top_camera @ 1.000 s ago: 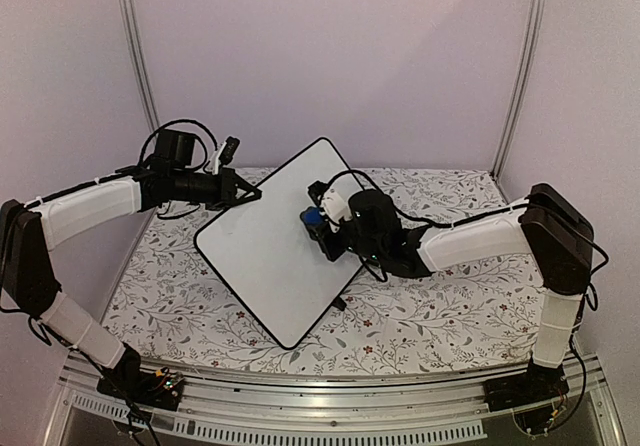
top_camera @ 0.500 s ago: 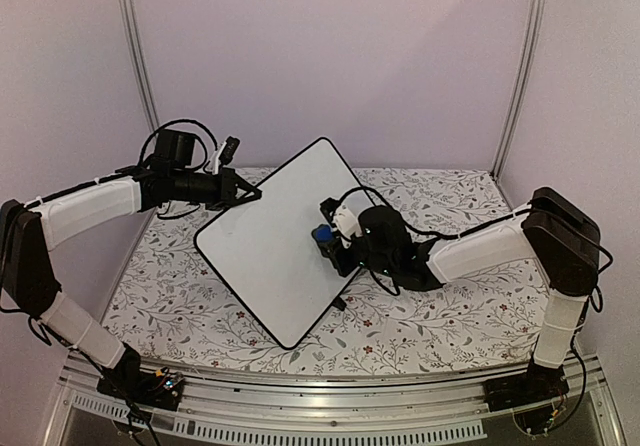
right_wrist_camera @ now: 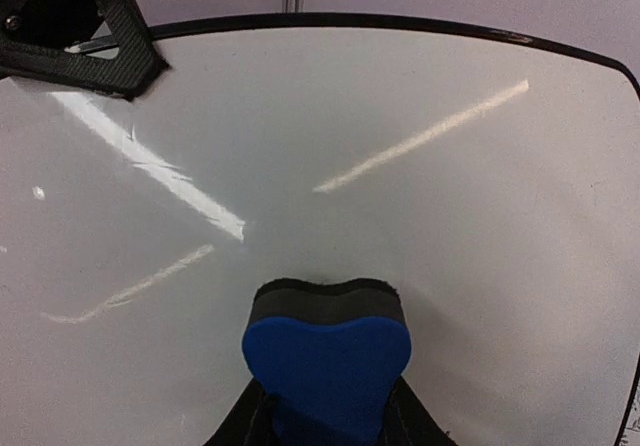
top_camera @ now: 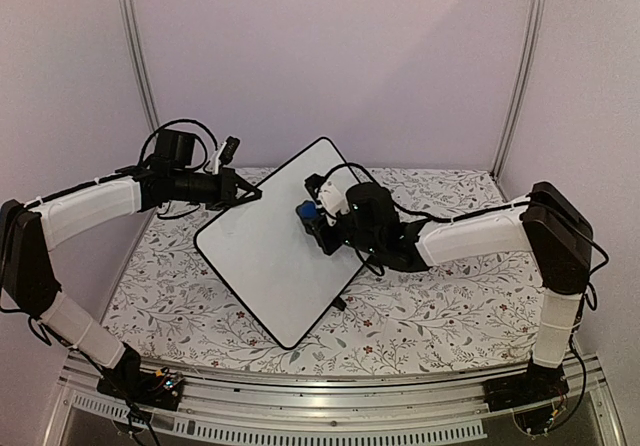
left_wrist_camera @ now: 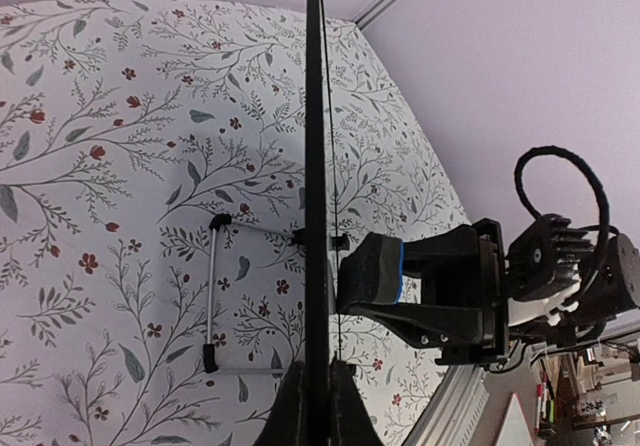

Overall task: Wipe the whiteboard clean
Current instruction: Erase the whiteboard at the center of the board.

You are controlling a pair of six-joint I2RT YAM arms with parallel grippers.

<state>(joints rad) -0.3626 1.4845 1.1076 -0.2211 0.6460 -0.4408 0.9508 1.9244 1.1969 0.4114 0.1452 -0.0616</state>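
The right hand (top_camera: 314,221) is pinched narrowly on a blue eraser (top_camera: 305,211), whose dark felt presses the face of the whiteboard (top_camera: 262,261), which stands tilted over the floral table (top_camera: 440,311) with its upper-left rim clamped by the closed left hand (top_camera: 248,194).
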